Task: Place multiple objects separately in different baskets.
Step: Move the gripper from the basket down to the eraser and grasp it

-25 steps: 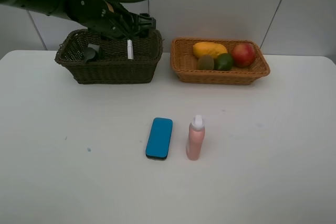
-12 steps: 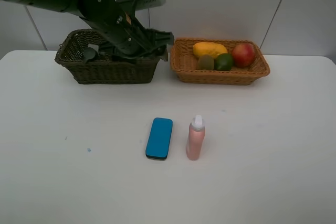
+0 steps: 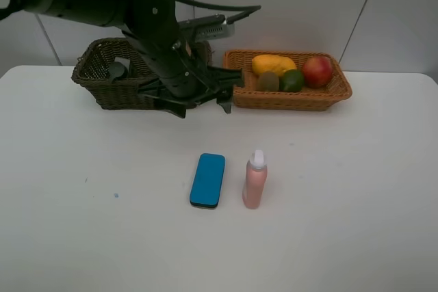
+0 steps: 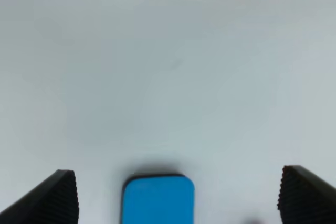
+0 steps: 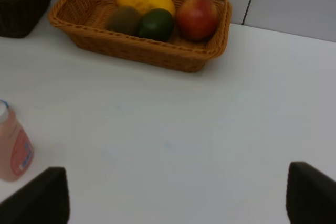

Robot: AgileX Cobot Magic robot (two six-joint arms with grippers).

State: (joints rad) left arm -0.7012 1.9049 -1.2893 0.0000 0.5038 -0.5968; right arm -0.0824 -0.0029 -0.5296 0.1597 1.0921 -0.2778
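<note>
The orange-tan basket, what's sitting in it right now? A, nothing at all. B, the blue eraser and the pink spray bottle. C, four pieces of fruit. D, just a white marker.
C: the orange-tan basket holds a mango, pomegranate, avocado and kiwi, while the blue eraser and pink spray bottle sit out on the table.

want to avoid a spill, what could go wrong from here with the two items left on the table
1. The pink spray bottle stands upright close beside the blue eraser; the wide-open left gripper, reaching for the eraser, might tip it.
2. The arm hangs low before the dark basket, so it could snag the rim.
</note>
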